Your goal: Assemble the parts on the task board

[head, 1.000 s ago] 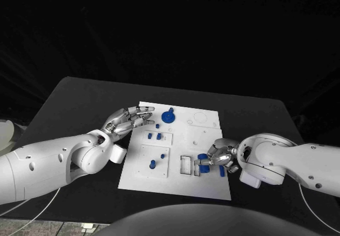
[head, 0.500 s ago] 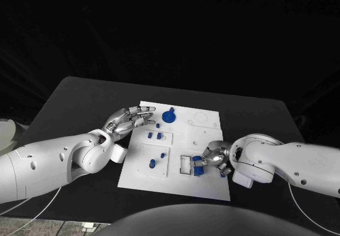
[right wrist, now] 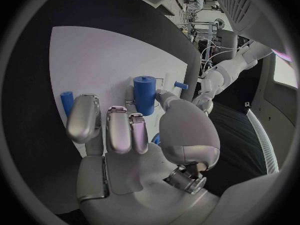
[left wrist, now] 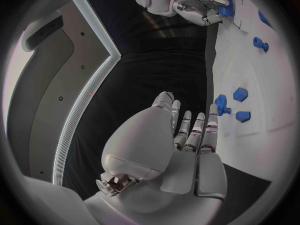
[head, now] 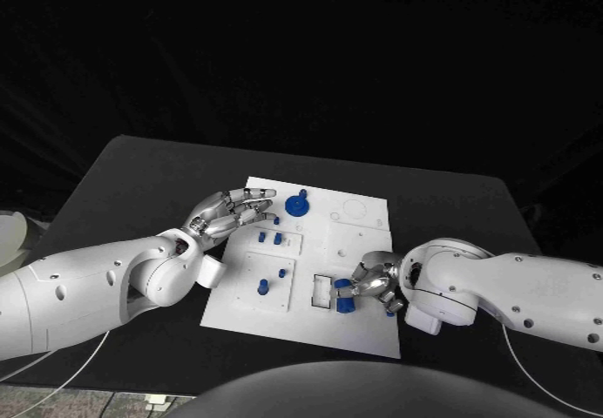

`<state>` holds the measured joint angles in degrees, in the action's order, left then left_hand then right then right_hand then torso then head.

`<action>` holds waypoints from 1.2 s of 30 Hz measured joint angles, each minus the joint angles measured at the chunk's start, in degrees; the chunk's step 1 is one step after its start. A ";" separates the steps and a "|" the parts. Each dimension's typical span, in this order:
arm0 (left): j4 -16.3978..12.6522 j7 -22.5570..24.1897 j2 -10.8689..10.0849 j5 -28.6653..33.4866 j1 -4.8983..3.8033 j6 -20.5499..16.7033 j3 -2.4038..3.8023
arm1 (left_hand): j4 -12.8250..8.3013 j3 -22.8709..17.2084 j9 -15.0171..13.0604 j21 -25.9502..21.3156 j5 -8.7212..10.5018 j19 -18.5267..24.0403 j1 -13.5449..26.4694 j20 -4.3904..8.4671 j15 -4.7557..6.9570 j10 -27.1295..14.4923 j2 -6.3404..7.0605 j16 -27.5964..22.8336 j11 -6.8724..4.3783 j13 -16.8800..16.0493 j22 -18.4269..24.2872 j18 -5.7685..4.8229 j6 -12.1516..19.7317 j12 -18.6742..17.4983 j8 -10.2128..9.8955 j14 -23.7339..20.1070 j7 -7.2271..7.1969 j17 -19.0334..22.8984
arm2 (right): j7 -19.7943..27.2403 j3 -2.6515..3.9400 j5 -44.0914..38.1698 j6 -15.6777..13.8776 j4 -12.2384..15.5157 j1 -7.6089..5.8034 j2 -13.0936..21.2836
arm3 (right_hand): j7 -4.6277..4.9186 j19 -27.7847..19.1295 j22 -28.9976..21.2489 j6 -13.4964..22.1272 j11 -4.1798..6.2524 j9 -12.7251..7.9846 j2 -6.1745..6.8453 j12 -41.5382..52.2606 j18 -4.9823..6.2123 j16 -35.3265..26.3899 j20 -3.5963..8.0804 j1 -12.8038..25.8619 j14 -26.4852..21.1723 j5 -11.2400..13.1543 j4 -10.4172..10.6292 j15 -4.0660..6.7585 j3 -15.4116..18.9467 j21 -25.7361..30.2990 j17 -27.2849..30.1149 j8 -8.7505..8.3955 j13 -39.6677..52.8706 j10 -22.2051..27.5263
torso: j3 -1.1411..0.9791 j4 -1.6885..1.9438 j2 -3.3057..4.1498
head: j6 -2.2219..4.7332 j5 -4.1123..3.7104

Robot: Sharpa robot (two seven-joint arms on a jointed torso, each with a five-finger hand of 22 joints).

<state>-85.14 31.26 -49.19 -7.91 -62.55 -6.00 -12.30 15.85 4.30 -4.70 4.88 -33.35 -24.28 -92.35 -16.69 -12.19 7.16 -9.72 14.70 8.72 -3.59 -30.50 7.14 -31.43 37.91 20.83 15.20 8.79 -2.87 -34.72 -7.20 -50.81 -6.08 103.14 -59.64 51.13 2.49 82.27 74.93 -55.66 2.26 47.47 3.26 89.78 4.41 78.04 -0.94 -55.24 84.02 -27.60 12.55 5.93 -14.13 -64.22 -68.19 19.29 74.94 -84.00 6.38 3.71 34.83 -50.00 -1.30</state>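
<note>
While the white task board (head: 339,252) is lying a little askew in the middle of the black table (head: 138,174), the right hand (head: 367,283) is hovering low over its near right part, fingers curling around a blue cylinder (right wrist: 144,94) that is lying on its side. From the right wrist view the thumb and fingers are closing on that cylinder, with another small blue peg (right wrist: 67,102) lying just beside the hand. Over at the board's far left edge, the left hand (head: 229,213) is resting with its fingers spread and holding nothing. Near its fingertips a blue round part (head: 296,205) is sitting on the board, and several smaller blue pieces (head: 269,237) are standing close by.
</note>
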 measured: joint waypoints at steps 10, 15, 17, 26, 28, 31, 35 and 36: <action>0.16 -0.09 0.11 0.00 0.02 0.17 0.00 | -0.16 -0.16 0.00 0.00 -0.04 0.00 0.00 0.00 0.00 0.00 0.00 0.00 0.00 0.00 0.00 0.00 0.00 0.00 0.00 0.00 0.00 0.00 | 0.00 0.04 -0.90 -0.79 1.55 -0.15 1.26 | 0.07 0.00 -0.01 0.07 0.00 0.10 0.15 0.00 -0.01 0.00 0.00 0.44 0.00 0.02 -0.04 0.00 -0.04 0.26 -0.08 0.01 -0.01 0.00 | -0.02 0.01 -0.03 | 0.00 0.47; 0.21 -0.11 0.07 0.00 0.03 0.17 0.00 | -0.16 -0.15 0.00 0.00 -0.04 0.00 0.00 0.00 0.00 0.00 0.00 0.00 0.00 0.00 0.05 0.00 0.00 0.00 0.00 0.00 0.00 0.00 | -0.15 0.09 -1.35 -1.01 2.68 -1.36 2.75 | -0.06 0.00 -0.01 -0.06 0.00 0.30 0.31 0.00 0.00 0.00 0.00 0.60 0.00 0.12 -0.04 0.00 -0.04 0.12 -0.52 0.44 -0.01 0.00 | -0.01 -0.02 -0.09 | 0.00 0.49; 0.25 -0.11 0.08 0.00 0.03 0.17 0.00 | -0.16 -0.15 0.00 0.00 -0.04 0.00 0.00 0.00 0.00 0.00 0.00 0.00 0.00 0.00 0.05 0.00 0.00 0.00 0.00 0.00 0.00 0.00 | -0.23 0.11 -1.38 -1.08 3.19 -1.90 3.15 | -0.25 0.00 -0.01 -0.25 0.00 0.37 0.39 0.00 0.00 0.00 0.00 0.67 0.00 0.13 -0.02 0.00 -0.02 -0.26 -0.60 0.45 -0.01 0.00 | 0.00 -0.02 -0.10 | 0.00 0.49; 0.34 -0.13 0.24 0.00 0.08 0.18 -0.01 | -0.16 -0.15 0.00 0.00 -0.04 0.00 0.00 0.00 0.00 0.00 0.00 0.00 0.00 0.00 0.04 0.00 0.00 0.00 0.00 0.00 0.00 0.00 | -0.33 0.13 -0.16 -1.11 4.31 -3.20 2.72 | -0.26 0.00 -0.02 -0.26 0.00 0.44 0.39 0.00 0.00 0.00 0.00 0.92 0.00 0.36 0.26 0.00 0.28 -0.67 -0.67 0.70 -0.01 0.00 | 0.01 -0.04 -0.04 | 0.00 0.20; 0.35 -0.14 0.24 0.00 0.10 0.19 -0.02 | -0.16 -0.15 0.00 0.00 -0.04 0.00 0.00 0.00 0.00 0.00 0.00 0.00 0.00 0.00 0.04 0.00 0.00 0.00 0.00 0.00 0.00 0.00 | -0.34 0.13 0.20 -0.97 4.09 -3.19 2.34 | -0.26 0.00 -0.02 -0.26 0.00 0.53 0.13 0.00 -0.01 0.00 0.00 1.18 0.00 0.78 0.35 0.00 0.37 -0.43 -0.46 0.70 -0.02 0.00 | 0.02 -0.03 -0.04 | 0.00 0.15; 0.35 -0.16 0.23 0.00 0.10 0.20 -0.02 | -0.18 -0.18 0.00 0.00 -0.04 0.00 0.00 0.00 0.00 0.00 0.00 0.00 0.00 0.00 0.04 0.00 0.00 0.00 0.00 0.00 0.00 0.00 | -0.37 0.13 0.72 -0.67 3.31 -2.90 1.55 | -0.28 0.00 -0.02 -0.23 0.00 0.60 -0.18 0.00 -0.01 -0.23 0.00 1.49 0.00 1.70 0.85 0.00 0.87 0.31 0.11 0.70 -0.02 0.00 | 0.05 -0.03 -0.03 | 0.00 0.14; 0.34 -0.18 0.23 0.00 0.11 0.21 -0.01 | -0.31 -0.30 0.00 0.00 -0.04 0.00 0.00 0.00 0.00 0.00 0.00 0.00 0.00 0.00 0.04 0.00 -0.20 0.00 0.00 0.00 0.20 0.00 | -0.46 0.11 1.23 -0.12 2.31 -2.31 0.69 | -0.16 -0.03 -0.02 0.69 0.00 0.57 -0.85 0.00 -0.01 -1.34 0.04 2.15 -0.01 3.78 1.63 0.01 1.65 1.55 1.48 0.70 -0.02 0.01 | 0.05 -0.02 -0.03 | 0.00 0.14; 0.34 -0.19 0.23 0.00 0.11 0.21 -0.01 | -0.31 -0.30 0.00 0.00 -0.04 0.00 0.00 0.00 0.00 0.00 0.00 0.00 0.00 0.00 0.04 0.00 -0.21 0.00 0.00 0.00 0.20 0.00 | -0.49 0.10 1.32 0.00 2.12 -2.19 0.52 | -0.12 -0.27 -0.02 0.75 0.00 0.51 -0.94 0.00 -0.01 -1.33 0.08 2.25 -0.01 4.35 1.78 0.01 1.80 1.83 1.73 0.70 -0.02 0.01 | 0.05 -0.02 -0.03 | 0.00 0.11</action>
<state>-84.80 31.07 -48.96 -7.91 -62.44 -5.79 -12.31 15.54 4.00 -4.70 4.88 -33.39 -24.28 -92.35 -16.69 -12.18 7.16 -9.72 14.69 8.72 -3.59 -30.47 7.14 -31.63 37.91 20.83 15.20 8.99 -2.87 -35.21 -7.10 -49.49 -6.09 105.26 -61.84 51.64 2.37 82.00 74.91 -54.91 2.26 47.98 2.31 89.78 4.40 76.71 -0.86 -52.99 84.01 -23.25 14.33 5.94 -12.33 -62.38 -66.46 19.99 74.92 -83.99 6.43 3.70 34.80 -50.00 -1.19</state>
